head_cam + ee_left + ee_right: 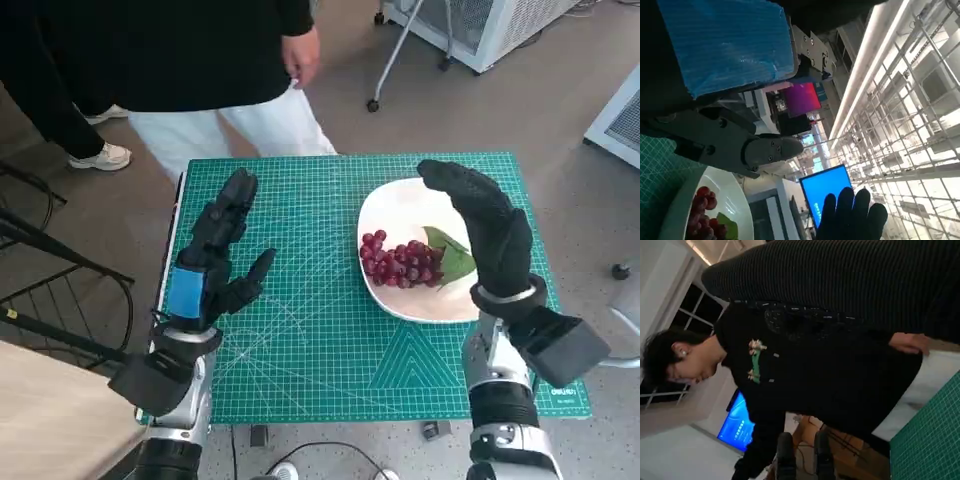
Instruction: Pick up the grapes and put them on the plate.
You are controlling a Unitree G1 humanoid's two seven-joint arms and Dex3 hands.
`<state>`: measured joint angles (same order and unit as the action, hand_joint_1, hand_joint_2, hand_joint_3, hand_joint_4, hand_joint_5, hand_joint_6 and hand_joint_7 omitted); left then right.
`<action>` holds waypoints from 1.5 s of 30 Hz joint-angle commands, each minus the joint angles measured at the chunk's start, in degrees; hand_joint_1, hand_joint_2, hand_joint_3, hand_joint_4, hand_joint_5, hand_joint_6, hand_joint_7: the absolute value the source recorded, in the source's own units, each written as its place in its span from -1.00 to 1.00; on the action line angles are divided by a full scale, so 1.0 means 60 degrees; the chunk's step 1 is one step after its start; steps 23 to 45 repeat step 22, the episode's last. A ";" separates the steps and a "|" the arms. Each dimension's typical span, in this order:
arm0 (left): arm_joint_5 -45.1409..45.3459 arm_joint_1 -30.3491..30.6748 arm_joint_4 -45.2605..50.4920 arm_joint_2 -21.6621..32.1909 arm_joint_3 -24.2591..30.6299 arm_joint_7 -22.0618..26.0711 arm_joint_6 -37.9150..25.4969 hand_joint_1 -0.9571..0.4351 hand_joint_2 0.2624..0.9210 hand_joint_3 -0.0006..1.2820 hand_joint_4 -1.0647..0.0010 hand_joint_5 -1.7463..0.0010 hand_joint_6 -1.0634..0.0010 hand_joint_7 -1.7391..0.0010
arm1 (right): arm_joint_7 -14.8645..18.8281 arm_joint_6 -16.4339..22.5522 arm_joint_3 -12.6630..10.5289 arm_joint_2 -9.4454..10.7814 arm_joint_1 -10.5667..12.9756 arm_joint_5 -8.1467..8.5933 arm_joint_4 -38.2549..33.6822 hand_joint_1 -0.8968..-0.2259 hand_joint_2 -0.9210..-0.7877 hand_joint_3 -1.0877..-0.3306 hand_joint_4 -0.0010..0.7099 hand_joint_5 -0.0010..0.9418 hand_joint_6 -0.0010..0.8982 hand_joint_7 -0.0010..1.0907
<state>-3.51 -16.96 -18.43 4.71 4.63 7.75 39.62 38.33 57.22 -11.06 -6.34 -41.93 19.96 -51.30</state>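
Note:
A bunch of red grapes [400, 265] with a green leaf lies on the white plate [400, 210] at the right of the green mat. The grapes [702, 205] and the plate [737, 195] also show in the left wrist view. My right hand [480, 225] is raised above the plate's right side, fingers together, holding nothing. My left hand [222, 260] is lifted over the mat's left part, fingers apart and empty. In the left wrist view the blue-taped back of my left hand [725, 45] fills the upper part, and my gloved right hand [850, 212] shows beyond.
A green cutting mat [300, 330] covers the small table. A person in a black top and white trousers [190, 60] stands at the table's far side; the person [805, 365] also fills the right wrist view. A dark chair frame [50, 270] stands to the left.

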 commanded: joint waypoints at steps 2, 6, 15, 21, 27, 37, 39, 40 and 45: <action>0.0123 0.0046 -0.0058 -0.0054 -0.0070 -0.0054 0.0164 0.09 1.00 -0.37 0.41 1.00 0.32 0.94 | 0.0138 0.0044 -0.0013 -0.0052 0.0022 -0.0024 -0.0156 -0.03 -1.00 0.27 -0.36 -1.00 -0.95 -0.33; 0.0179 0.0072 -0.0084 -0.0091 -0.0086 -0.0076 0.0186 0.08 1.00 -0.37 0.41 1.00 0.32 0.94 | 0.0202 0.0074 -0.0022 -0.0048 0.0045 0.0024 -0.0177 -0.03 -1.00 0.27 -0.36 -1.00 -0.95 -0.33; 0.0183 0.0141 -0.0052 -0.0147 -0.0110 -0.0080 0.0140 0.08 1.00 -0.38 0.41 1.00 0.32 0.94 | 0.0284 0.0144 -0.0048 -0.0039 0.0078 0.0062 -0.0174 -0.03 -1.00 0.25 -0.36 -1.00 -0.95 -0.34; 0.0156 0.0173 0.0014 -0.0177 -0.0136 -0.0088 0.0082 0.09 1.00 -0.37 0.41 1.00 0.33 0.94 | 0.0339 0.0161 -0.0082 -0.0059 0.0075 0.0095 -0.0210 -0.02 -1.00 0.23 -0.36 -1.00 -0.95 -0.34; 0.0154 0.0173 0.0018 -0.0179 -0.0138 -0.0088 0.0074 0.09 1.00 -0.37 0.41 1.00 0.33 0.94 | 0.0341 0.0161 -0.0085 -0.0060 0.0073 0.0096 -0.0213 -0.02 -1.00 0.23 -0.36 -1.00 -0.95 -0.34; 0.0154 0.0173 0.0018 -0.0179 -0.0138 -0.0088 0.0074 0.09 1.00 -0.37 0.41 1.00 0.33 0.94 | 0.0341 0.0161 -0.0085 -0.0060 0.0073 0.0096 -0.0213 -0.02 -1.00 0.23 -0.36 -1.00 -0.95 -0.34; 0.0154 0.0173 0.0018 -0.0179 -0.0138 -0.0088 0.0074 0.09 1.00 -0.37 0.41 1.00 0.33 0.94 | 0.0341 0.0161 -0.0085 -0.0060 0.0073 0.0096 -0.0213 -0.02 -1.00 0.23 -0.36 -1.00 -0.95 -0.34; 0.0154 0.0173 0.0018 -0.0179 -0.0138 -0.0088 0.0074 0.09 1.00 -0.37 0.41 1.00 0.33 0.94 | 0.0341 0.0161 -0.0085 -0.0060 0.0073 0.0096 -0.0213 -0.02 -1.00 0.23 -0.36 -1.00 -0.95 -0.34; 0.0154 0.0173 0.0018 -0.0179 -0.0138 -0.0088 0.0074 0.09 1.00 -0.37 0.41 1.00 0.33 0.94 | 0.0341 0.0161 -0.0085 -0.0060 0.0073 0.0096 -0.0213 -0.02 -1.00 0.23 -0.36 -1.00 -0.95 -0.34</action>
